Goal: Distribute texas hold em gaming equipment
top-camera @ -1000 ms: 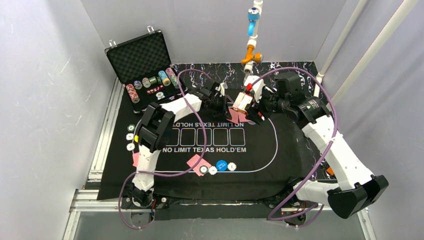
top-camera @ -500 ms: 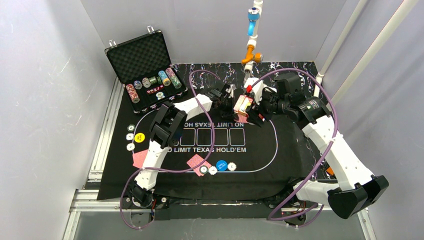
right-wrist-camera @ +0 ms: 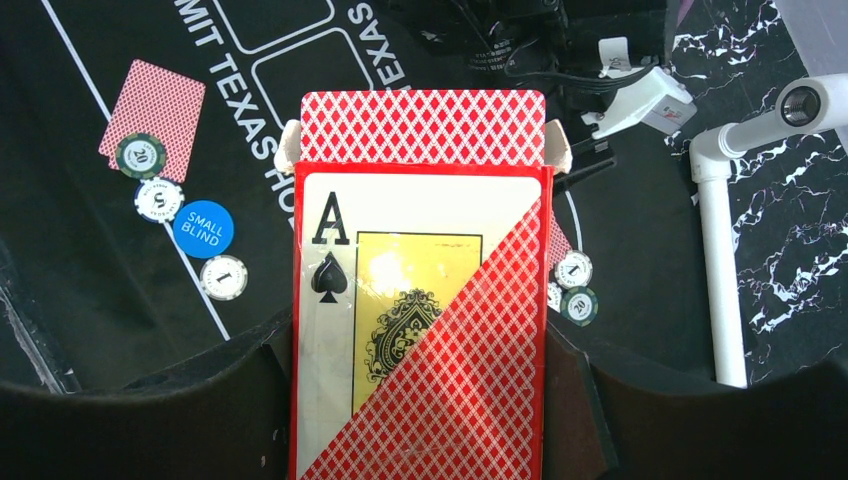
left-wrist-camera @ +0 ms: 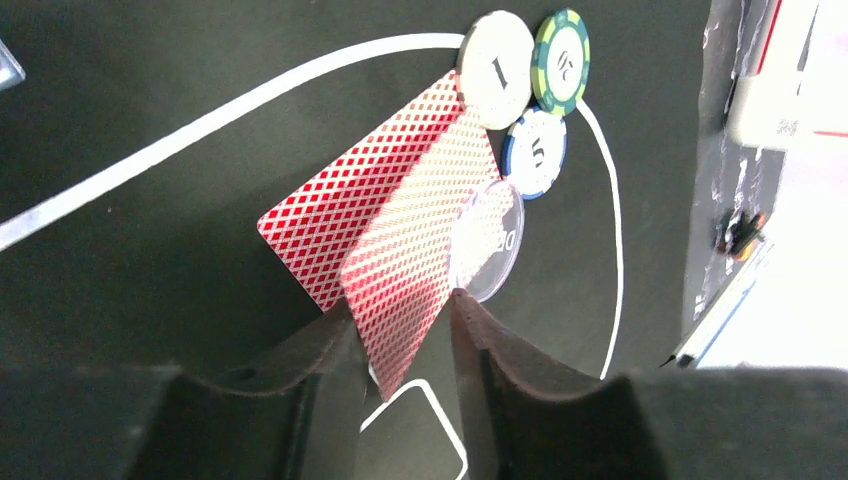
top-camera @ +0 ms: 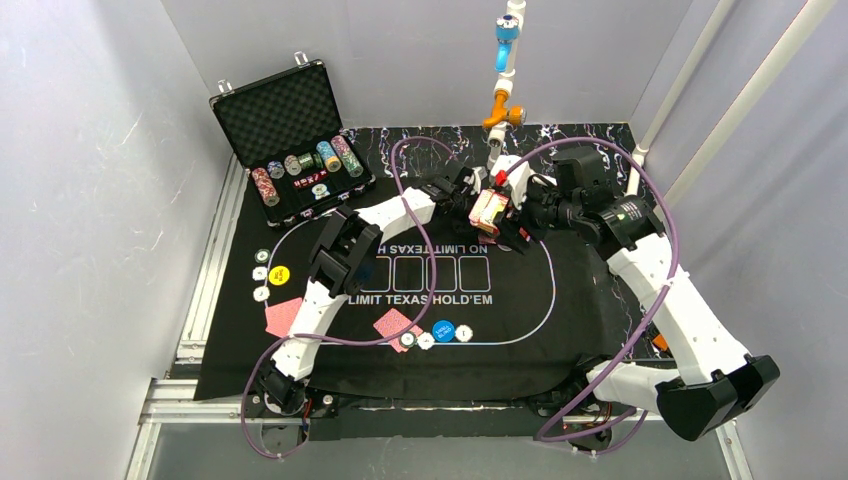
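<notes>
The right end effector (right-wrist-camera: 420,385) is clamped on the deck (right-wrist-camera: 420,260), one finger on each long side of the box. It holds the deck above the far middle of the black mat (top-camera: 560,290). The box's ace-of-spades face is turned toward the wrist camera, and red-backed cards stick out of its open top.

The left end effector (left-wrist-camera: 400,335) is just left of the deck, over the far part of the mat. Its fingers stand narrowly apart with the corner of a red-backed card (left-wrist-camera: 405,250) between them. That card is blurred, so I cannot tell whether it is pinched or only lies between the fingers. It overlaps a second card (left-wrist-camera: 330,220) lying face down on the mat. Just beside these are a clear round button (left-wrist-camera: 490,235), a blue chip (left-wrist-camera: 535,150), a white chip (left-wrist-camera: 495,70) and a green chip (left-wrist-camera: 562,60).

At the near middle, two overlapping cards, a blue button (top-camera: 443,330) printed SMALL BLIND and three chips (top-camera: 425,341) lie together. At the near left are two overlapping cards (top-camera: 283,316) and a yellow button (top-camera: 279,273). The open case (top-camera: 275,110) at the far left holds rows of chips.
</notes>
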### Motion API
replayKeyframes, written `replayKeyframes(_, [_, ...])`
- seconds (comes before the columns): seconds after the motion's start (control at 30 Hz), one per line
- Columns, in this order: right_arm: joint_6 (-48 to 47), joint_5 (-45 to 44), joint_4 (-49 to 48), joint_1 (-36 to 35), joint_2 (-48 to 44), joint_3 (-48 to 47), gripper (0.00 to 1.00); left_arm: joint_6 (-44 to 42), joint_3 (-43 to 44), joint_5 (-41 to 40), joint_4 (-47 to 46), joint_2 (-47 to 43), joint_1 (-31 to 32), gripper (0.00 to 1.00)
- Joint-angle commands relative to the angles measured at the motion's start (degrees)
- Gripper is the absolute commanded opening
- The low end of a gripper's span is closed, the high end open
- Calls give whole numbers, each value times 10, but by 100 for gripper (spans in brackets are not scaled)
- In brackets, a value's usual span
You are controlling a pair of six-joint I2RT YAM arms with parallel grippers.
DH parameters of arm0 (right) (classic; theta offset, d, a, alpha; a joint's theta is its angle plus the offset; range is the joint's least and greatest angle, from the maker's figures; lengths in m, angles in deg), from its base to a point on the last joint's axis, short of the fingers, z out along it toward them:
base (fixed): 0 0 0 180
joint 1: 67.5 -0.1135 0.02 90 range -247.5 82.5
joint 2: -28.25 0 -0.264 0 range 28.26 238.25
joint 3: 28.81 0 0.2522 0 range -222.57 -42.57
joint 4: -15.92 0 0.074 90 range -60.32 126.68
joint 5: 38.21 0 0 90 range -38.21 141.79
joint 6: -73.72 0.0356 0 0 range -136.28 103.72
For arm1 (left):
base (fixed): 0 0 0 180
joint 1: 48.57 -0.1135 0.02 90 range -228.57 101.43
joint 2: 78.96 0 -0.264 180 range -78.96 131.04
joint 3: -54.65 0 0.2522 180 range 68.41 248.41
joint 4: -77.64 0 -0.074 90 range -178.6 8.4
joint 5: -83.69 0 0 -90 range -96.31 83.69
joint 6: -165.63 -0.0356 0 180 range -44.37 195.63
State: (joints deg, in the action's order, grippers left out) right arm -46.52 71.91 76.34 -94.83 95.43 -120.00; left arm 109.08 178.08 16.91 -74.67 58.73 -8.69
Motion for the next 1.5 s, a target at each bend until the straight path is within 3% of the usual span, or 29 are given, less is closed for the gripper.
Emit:
replayKeyframes(0.0, [3, 17, -26, 3, -23, -1, 1, -25, 15, -18, 46, -25, 2, 40])
replayKeyframes(0.17, [7, 21, -27, 3, -32, 3, 1, -41, -17, -42, 72, -82, 0, 60])
replayKeyframes(0.3, [9, 25, -28, 3, -42, 11, 1, -46, -52, -43, 101, -128, -7, 71])
replayKeyframes(0.43, [13, 33, -27, 2, -55, 24, 1, -50, -122, -14, 104, -193, -23, 98])
replayKeyframes(0.67, [31, 51, -51, 0, -77, 70, 1, -52, -285, 132, 59, -394, -99, 98])
replayKeyframes(0.87, [63, 52, -127, -24, -68, 104, 1, -162, -222, 298, 240, -471, -172, 98])
replayKeyframes(0.97, [63, 53, -152, -46, -56, 108, 1, -155, -222, 425, 248, -487, -194, 98])
replayKeyframes(1.03, [61, 52, -165, -63, -49, 110, 1, -143, -221, 468, 248, -489, -193, 98])
replayKeyframes(1.47, [47, 64, -190, -123, -29, 101, 1, -129, -243, 410, 235, -490, -121, 97])
